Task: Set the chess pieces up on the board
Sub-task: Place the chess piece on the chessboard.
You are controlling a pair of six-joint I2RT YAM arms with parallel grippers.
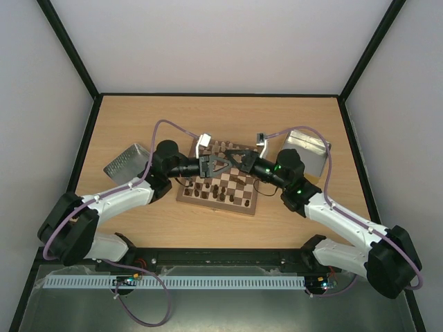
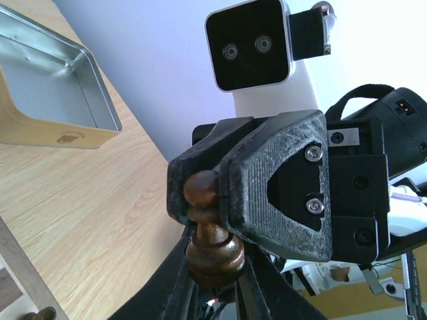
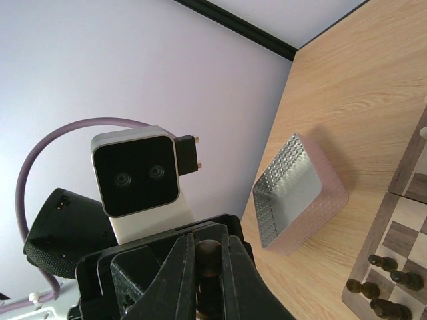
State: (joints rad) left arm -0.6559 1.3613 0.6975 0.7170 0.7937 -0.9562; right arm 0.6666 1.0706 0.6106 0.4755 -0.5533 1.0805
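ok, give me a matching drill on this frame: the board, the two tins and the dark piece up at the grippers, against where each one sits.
Things
1. square wooden checkered chessboard
2. dimpled silver metal tin
3. smooth silver metal tin with tan sides
4. dark brown turned wooden chess piece

Places
A. on the table, right of the board
B. held off the table, above the board
C. lying flat at the centre of the table
D. on the table, left of the board

Pairs: 1-C, 2-D, 3-A, 4-B

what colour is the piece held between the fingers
The piece is dark brown; the left wrist view shows it best.
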